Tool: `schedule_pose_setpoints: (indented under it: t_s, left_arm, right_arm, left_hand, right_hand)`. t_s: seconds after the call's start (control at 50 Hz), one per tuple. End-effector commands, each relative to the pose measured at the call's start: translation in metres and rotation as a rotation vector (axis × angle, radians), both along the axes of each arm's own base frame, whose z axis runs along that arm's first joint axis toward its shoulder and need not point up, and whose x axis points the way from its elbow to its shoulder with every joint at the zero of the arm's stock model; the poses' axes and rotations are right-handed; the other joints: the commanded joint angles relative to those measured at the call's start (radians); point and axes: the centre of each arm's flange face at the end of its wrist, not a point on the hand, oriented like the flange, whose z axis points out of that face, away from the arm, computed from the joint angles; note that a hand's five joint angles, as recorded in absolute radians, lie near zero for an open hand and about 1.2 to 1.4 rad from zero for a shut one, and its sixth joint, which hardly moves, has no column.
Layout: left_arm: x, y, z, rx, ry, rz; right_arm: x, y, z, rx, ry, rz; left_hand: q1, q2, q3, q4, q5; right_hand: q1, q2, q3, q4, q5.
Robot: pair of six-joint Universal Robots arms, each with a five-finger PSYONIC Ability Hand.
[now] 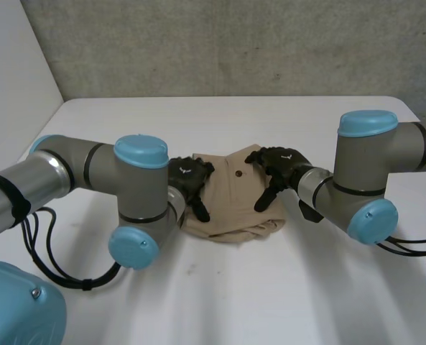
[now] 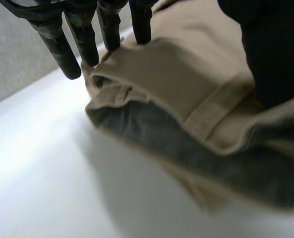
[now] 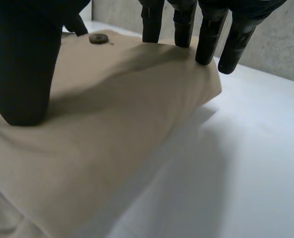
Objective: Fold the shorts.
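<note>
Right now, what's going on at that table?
A robot is working on a pair of tan shorts lying partly folded in the middle of the white table. The left hand rests on the shorts' left edge and the right hand on their right side, both with straight fingers pressing down rather than gripping. A button faces up near the right hand.

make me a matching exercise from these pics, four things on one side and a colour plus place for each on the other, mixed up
Things:
1 shorts
2 button
3 table
4 left hand

Descriptions:
a white, under everything
b dark, on top of the shorts by the right hand thumb
c tan, bunched between both hands
d black, straight fingers at the shorts' edge

Pairs: 1-c, 2-b, 3-a, 4-d
</note>
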Motion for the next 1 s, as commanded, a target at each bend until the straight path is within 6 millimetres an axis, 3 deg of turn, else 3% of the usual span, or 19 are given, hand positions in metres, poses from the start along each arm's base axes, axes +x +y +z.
schedule_pose_setpoints:
  t_s: [0.02,0.14,0.22,0.3,0.38,0.44,0.46,0.56,0.62,0.72,1.0]
  left_arm:
    - [0.013,-0.004,-0.007,-0.022,-0.131,0.007]
    - [0.007,0.006,0.001,-0.033,-0.123,-0.025]
    - [-0.001,0.016,0.037,-0.100,-0.074,-0.048]
    - [0.001,0.022,0.064,-0.144,-0.040,-0.049]
    - [0.011,0.025,0.105,-0.206,0.018,-0.026]
    - [0.027,0.025,0.138,-0.245,0.083,0.022]
    - [0.043,0.018,0.155,-0.264,0.123,0.074]
    - [0.096,-0.001,0.201,-0.307,0.249,0.233]
    - [0.121,0.000,0.218,-0.301,0.298,0.291]
    - [0.142,0.009,0.231,-0.257,0.317,0.278]
    - [0.148,0.044,0.229,-0.174,0.374,0.238]
  right_arm:
    - [-0.004,-0.001,-0.010,-0.096,0.175,0.003]
    - [0.000,0.005,-0.007,-0.145,0.238,0.019]
    - [0.005,0.010,0.013,-0.186,0.209,0.027]
    - [0.006,0.014,0.050,-0.252,0.155,0.013]
    - [0.000,0.018,0.110,-0.370,0.023,-0.064]
    - [-0.008,0.022,0.140,-0.438,-0.034,-0.126]
    - [-0.016,0.025,0.157,-0.471,-0.058,-0.173]
    - [-0.038,0.038,0.194,-0.547,-0.077,-0.297]
    - [-0.054,0.041,0.199,-0.535,-0.045,-0.358]
    - [-0.070,0.051,0.196,-0.466,0.009,-0.379]
    - [-0.097,0.068,0.187,-0.395,0.063,-0.419]
  left_hand:
    - [0.010,0.006,-0.011,-0.004,-0.001]
    - [-0.002,-0.006,-0.023,-0.016,-0.013]
    - [-0.013,-0.018,-0.035,-0.027,-0.025]
    - [-0.016,-0.021,-0.038,-0.030,-0.028]
    - [-0.028,-0.032,-0.050,-0.042,-0.040]
    - [-0.031,-0.035,-0.053,-0.045,-0.043]
    - [-0.034,-0.038,-0.055,-0.048,-0.045]
    - [-0.034,-0.038,-0.056,-0.048,-0.045]
    - [-0.034,-0.038,-0.056,-0.048,-0.045]
    - [-0.037,-0.041,-0.058,-0.051,-0.048]
    - [-0.037,-0.041,-0.058,-0.051,-0.048]
  right_hand:
    - [-0.009,-0.042,-0.031,-0.054,-0.068]
    - [-0.009,-0.042,-0.031,-0.054,-0.068]
    - [-0.009,-0.042,-0.031,-0.054,-0.068]
    - [-0.009,-0.042,-0.031,-0.054,-0.068]
    - [-0.009,-0.042,-0.031,-0.054,-0.068]
    - [-0.009,-0.042,-0.031,-0.054,-0.068]
    - [-0.009,-0.042,-0.031,-0.054,-0.068]
    - [-0.009,-0.042,-0.031,-0.054,-0.068]
    - [-0.009,-0.042,-0.031,-0.054,-0.068]
    - [-0.009,-0.042,-0.031,-0.054,-0.068]
    - [-0.009,-0.042,-0.031,-0.054,-0.068]
